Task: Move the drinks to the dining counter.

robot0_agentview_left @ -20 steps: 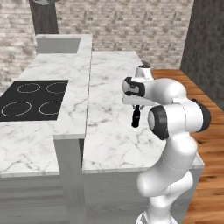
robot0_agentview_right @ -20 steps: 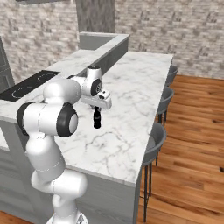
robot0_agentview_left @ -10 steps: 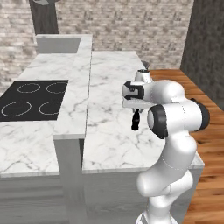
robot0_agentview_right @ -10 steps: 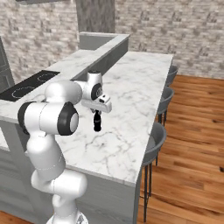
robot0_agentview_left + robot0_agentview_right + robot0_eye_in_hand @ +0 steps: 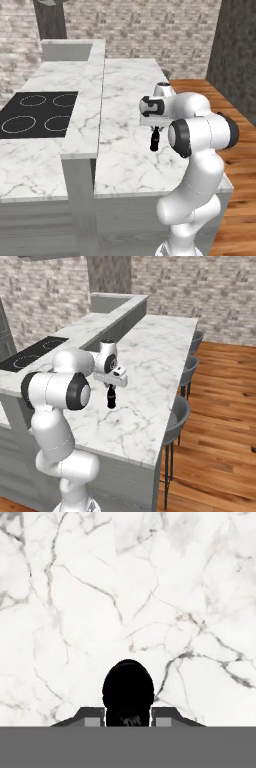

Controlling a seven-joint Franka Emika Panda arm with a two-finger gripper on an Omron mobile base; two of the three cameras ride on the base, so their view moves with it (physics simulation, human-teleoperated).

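Observation:
A small glossy black bottle hangs upright from my gripper, which is shut on its narrow neck. Its base is at or just above the white veined dining counter, near the front half of the top. In the hand view the bottle is seen from above, dark and round, between my two fingertips, with the marble of the dining counter behind it. Whether the bottle's base touches the marble I cannot tell.
A raised marble ledge runs along the counter's left side, with a black cooktop on the lower worktop beyond it. Grey stools line the counter's right edge above a wooden floor. A brick wall stands at the back.
The gripper has come down toward the counter top with the black bottle still in it. The base and the rest of the scene have stayed put.

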